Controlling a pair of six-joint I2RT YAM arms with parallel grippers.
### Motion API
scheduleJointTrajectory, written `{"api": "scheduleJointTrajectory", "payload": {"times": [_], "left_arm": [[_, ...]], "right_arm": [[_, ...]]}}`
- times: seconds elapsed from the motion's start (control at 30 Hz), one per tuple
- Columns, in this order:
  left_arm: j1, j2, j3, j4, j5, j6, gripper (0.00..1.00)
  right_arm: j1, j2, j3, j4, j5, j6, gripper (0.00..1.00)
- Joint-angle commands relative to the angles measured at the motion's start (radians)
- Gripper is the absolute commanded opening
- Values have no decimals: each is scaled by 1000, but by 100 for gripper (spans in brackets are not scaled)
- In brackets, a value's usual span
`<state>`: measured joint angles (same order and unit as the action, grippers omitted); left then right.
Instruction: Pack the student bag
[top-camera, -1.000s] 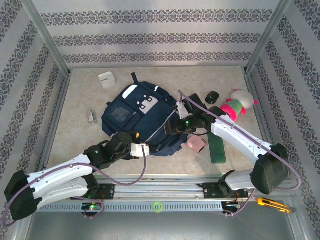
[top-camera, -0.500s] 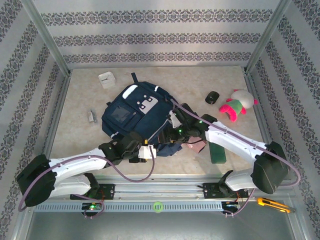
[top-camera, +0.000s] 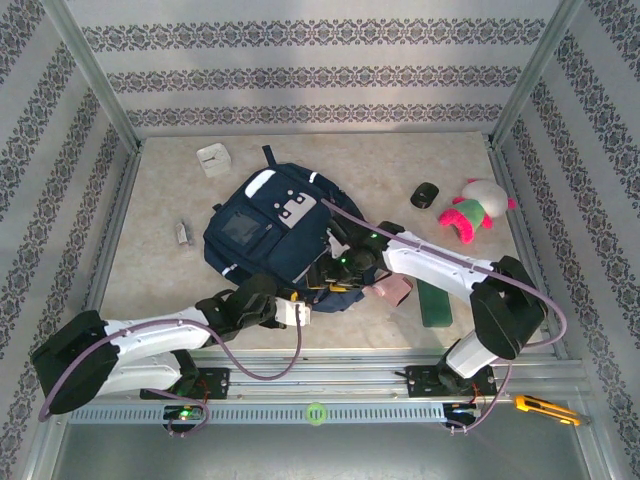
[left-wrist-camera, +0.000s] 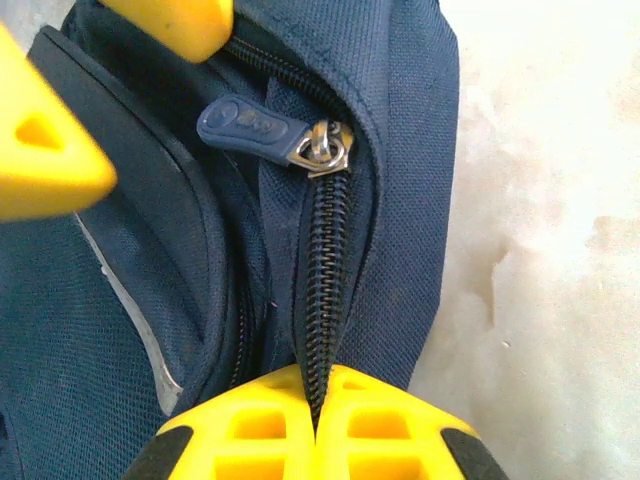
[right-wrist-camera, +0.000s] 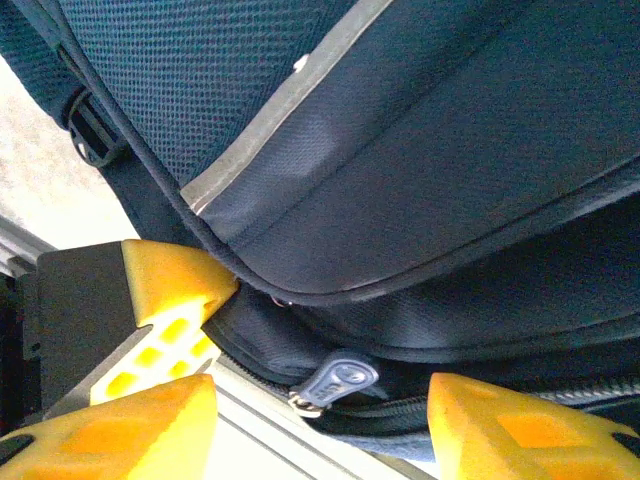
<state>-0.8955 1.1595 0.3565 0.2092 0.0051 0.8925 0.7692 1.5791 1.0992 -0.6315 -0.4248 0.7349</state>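
Unzipping seems in hand: the left claw (left-wrist-camera: 318, 405) pinches shut on the zipper seam (left-wrist-camera: 320, 270) of the student bag (top-camera: 262, 235), which lies on the counter (top-camera: 150, 270) ahead of it, while the half-open right claw (right-wrist-camera: 322, 405) straddles the zipper pull (right-wrist-camera: 338, 382), which it should next grip and drag away.

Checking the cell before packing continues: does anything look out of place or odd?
What looks like a yellow utility knife lies off the table, beyond its near edge, right of the right arm's base, apart from the other items. The student bag lies flat on the table; nothing looks spilled or damaged.
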Motion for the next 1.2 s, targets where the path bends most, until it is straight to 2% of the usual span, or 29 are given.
{"api": "scheduleJointTrajectory", "payload": {"times": [0.0, 0.13, 0.33, 0.47, 0.57, 0.73, 0.87, 0.93, 0.97, 1.17], "left_arm": [[-23, 34, -23, 205, -77, 91, 0], [-31, 49, -28, 270, -91, 109, 0], [-31, 44, -32, 266, -105, 97, 0], [-31, 31, -33, 251, -112, 84, 0], [-31, 25, -31, 236, -123, 84, 0], [-31, 25, -30, 217, -141, 90, 0], [-31, 34, -40, 239, -145, 97, 0], [-31, 45, -55, 282, -147, 110, 0], [-31, 53, -59, 301, -149, 115, 0], [-32, 70, -52, 324, -151, 125, 0]], "right_arm": [[32, 22, 52, -76, 83, 25, 56], [62, 52, 75, -123, 152, 45, 54], [86, 36, 45, -181, 176, 43, 54], [80, -13, 1, -235, 261, 52, 40], [69, -59, -30, -250, 279, 56, 31], [56, -157, -101, -212, 216, 72, 27], [11, -254, -146, -148, 174, 82, 33], [-14, -283, -148, -90, 167, 79, 49], [-16, -285, -143, -58, 166, 65, 52], [-39, -177, -84, 48, 91, 55, 58]]}}
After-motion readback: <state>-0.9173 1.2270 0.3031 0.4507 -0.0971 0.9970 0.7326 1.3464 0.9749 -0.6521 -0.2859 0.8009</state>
